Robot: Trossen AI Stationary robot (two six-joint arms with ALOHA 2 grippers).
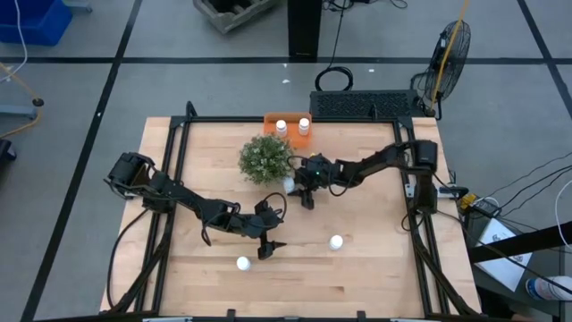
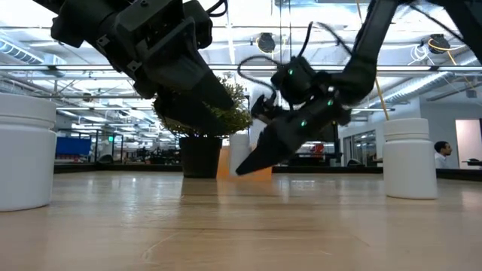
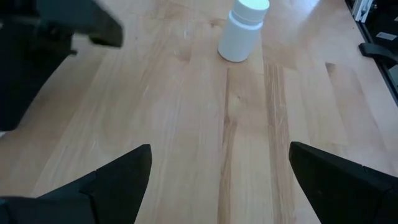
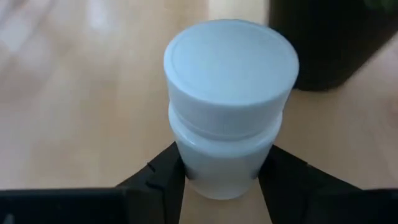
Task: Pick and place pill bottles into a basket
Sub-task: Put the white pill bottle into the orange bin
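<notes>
Right pincer (image 4: pixel 221 177) around pill bottle (image 4: pixel 229 99)

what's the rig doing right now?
It is sorting pill bottles into the orange basket at the table's far edge. Two bottles already sit in the basket. The right gripper is shut on a third bottle next to the potted plant. The left gripper hangs open over the near part of the table, empty. Two more bottles stand loose on the wood near it.
</notes>
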